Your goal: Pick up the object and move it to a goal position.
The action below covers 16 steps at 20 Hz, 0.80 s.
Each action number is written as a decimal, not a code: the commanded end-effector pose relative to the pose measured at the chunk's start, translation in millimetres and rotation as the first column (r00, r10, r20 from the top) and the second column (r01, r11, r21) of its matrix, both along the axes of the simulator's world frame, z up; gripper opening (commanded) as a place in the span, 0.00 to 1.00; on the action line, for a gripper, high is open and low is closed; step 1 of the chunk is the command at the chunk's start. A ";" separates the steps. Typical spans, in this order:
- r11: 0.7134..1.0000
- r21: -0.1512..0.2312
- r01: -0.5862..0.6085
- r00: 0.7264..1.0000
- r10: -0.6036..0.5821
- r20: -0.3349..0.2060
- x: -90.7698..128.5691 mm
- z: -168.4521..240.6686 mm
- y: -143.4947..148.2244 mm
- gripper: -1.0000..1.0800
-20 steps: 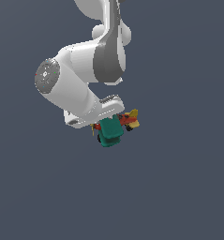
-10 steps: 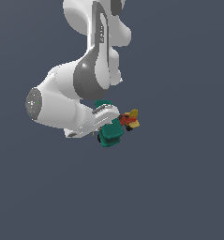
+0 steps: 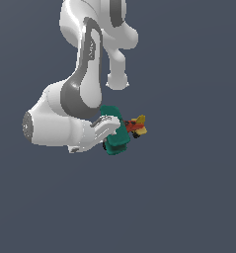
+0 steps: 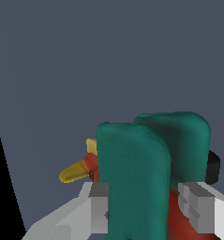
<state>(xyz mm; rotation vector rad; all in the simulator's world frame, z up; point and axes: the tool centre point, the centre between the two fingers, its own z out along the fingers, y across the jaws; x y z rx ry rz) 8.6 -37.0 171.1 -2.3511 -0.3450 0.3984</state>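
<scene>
Teal-winged biplane (image 3: 120, 132), tail rightward

You are looking at a small toy biplane (image 3: 120, 132), resting on the ground against a plain grey backdrop. It has two broad teal-green wings (image 4: 132, 173) with rounded tips, stacked one just beside the other, and a red body (image 4: 183, 218) between them. In the exterior view its yellow and red end (image 3: 137, 126) points toward the exterior view's right, tilted slightly upward. In the wrist view, a yellow blade (image 4: 76, 171) sticks out past the wings, and a black wheel (image 4: 212, 168) shows at the far side.
</scene>
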 end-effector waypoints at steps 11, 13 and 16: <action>0.997 0.080 -0.005 1.000 0.005 0.004 3.1 -7.6 -2.8 0.62; 0.996 0.085 -0.005 1.000 0.005 0.004 3.3 -8.1 -2.8 0.62; 0.996 0.093 -0.003 1.000 0.003 0.000 3.3 -8.9 -1.8 0.62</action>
